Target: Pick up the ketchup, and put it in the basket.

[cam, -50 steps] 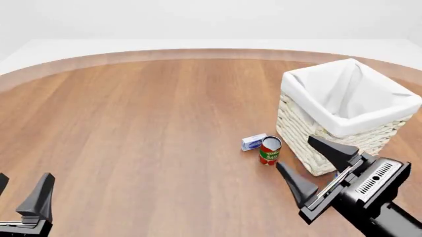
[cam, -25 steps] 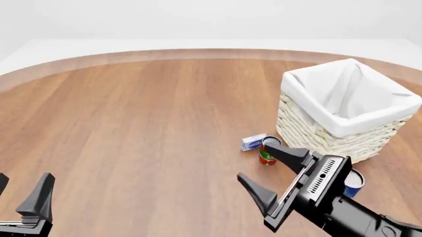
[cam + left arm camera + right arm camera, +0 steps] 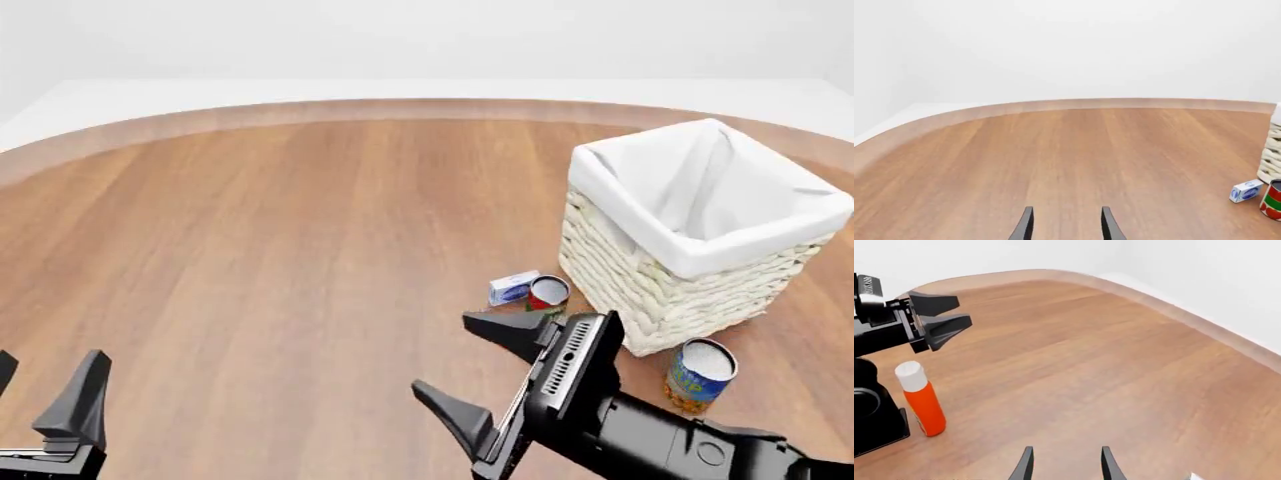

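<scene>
The ketchup (image 3: 923, 402) shows only in the right wrist view: a red-orange bottle with a white cap, upright on the table next to the left arm's black base (image 3: 874, 415). It is out of the front view. My right gripper (image 3: 450, 357) is open and empty, low over the table left of the basket (image 3: 694, 235), and points toward the left side; it also shows in the right wrist view (image 3: 1066, 462). My left gripper (image 3: 47, 360) is open and empty at the near left corner, and shows in the left wrist view (image 3: 1066, 224) and the right wrist view (image 3: 964, 311).
A short red-and-green can (image 3: 546, 292) and a small blue-white box (image 3: 513, 288) stand by the basket's left side, just past my right gripper. A blue-and-yellow can (image 3: 699, 372) stands in front of the basket. The can (image 3: 1273, 200) and the box (image 3: 1245, 190) also show in the left wrist view.
My right gripper has swung left and nearer, away from the basket's front, turning toward the left side. The blue-and-yellow can it hid now shows. The left arm has not moved.
</scene>
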You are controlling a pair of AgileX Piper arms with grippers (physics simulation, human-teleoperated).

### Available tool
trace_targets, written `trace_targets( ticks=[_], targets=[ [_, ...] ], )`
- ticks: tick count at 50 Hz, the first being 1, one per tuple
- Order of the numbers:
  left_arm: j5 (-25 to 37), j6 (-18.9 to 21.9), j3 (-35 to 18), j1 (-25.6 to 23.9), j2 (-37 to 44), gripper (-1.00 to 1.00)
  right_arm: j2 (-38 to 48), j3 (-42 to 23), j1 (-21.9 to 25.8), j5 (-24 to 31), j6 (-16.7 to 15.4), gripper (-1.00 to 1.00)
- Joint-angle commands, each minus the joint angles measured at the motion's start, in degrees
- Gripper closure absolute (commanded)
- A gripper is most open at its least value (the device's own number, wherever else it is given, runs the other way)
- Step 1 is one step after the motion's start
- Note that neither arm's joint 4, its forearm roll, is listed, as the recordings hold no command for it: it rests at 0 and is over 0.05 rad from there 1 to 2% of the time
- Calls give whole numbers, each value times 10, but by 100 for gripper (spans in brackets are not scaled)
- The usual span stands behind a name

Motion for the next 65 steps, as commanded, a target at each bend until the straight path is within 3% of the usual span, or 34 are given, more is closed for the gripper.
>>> trace_targets(
  ticks=[1,12,65],
  targets=[
    [0,0,0,0,0,-100,21,-30,42,28,29,-100],
    [0,0,0,0,0,-100,59,-52,76,33,19,-100],
    [0,0,0,0,0,-100,187,-150,180,45,47,-100]
  ],
)
